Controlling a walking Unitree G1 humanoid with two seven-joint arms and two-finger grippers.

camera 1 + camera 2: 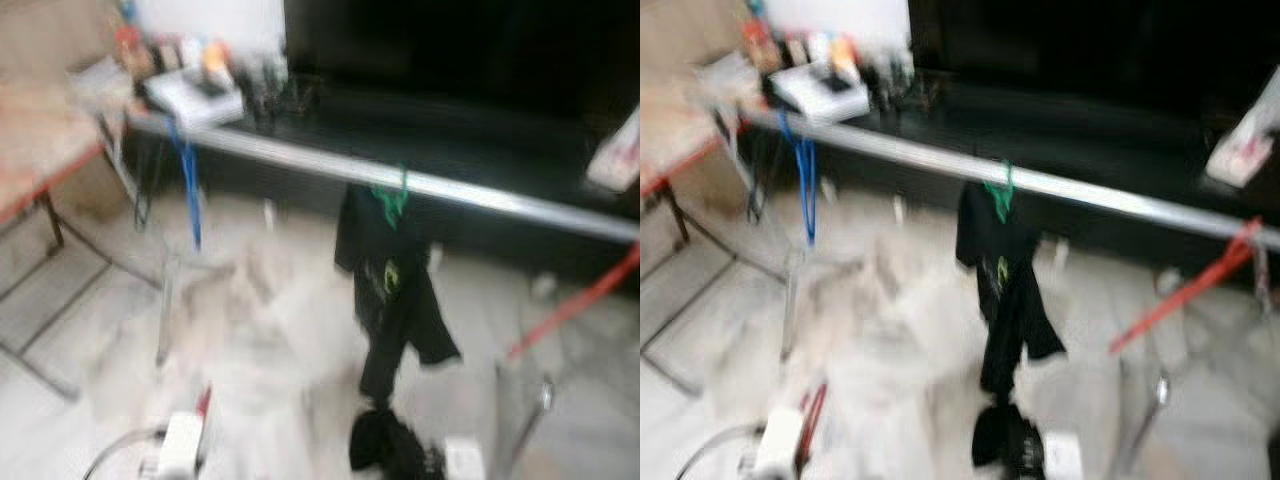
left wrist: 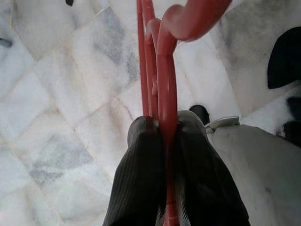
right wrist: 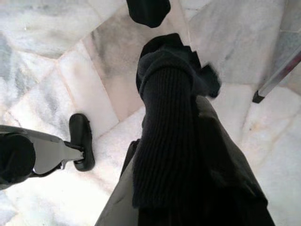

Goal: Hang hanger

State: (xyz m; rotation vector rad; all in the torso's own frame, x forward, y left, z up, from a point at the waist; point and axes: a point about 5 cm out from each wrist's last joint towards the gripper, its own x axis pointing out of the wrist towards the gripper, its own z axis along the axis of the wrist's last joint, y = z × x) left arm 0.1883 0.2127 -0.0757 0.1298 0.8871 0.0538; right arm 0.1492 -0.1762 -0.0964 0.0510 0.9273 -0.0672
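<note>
The left claw (image 2: pixel 164 136) pinches a red hanger (image 2: pixel 162 70) between its two black fingers (image 2: pixel 141 165), the hanger's shaft running up between them to its curved hook, above the pale marble floor (image 2: pixel 56 94). The right claw (image 3: pixel 169 70) points down at the same floor with a dark cloth (image 3: pixel 155 61) bunched around its tip; whether its fingers are spread or pressed together cannot be told.

The head views are blurred. Nearest, the dark cloth is at the right claw's tip. Above it, a black garment (image 1: pixel 385 280) hangs on a green hanger (image 1: pixel 392 200) from a silver rail (image 1: pixel 480 192) that runs across the scene. A blue hanger (image 1: pixel 188 190) hangs near the rail's left end, and a red hanger (image 1: pixel 580 300) slants down from its right end. Beyond the left end, a desk (image 1: pixel 40 150) stands with small cluttered items (image 1: pixel 190 75) beside it.
</note>
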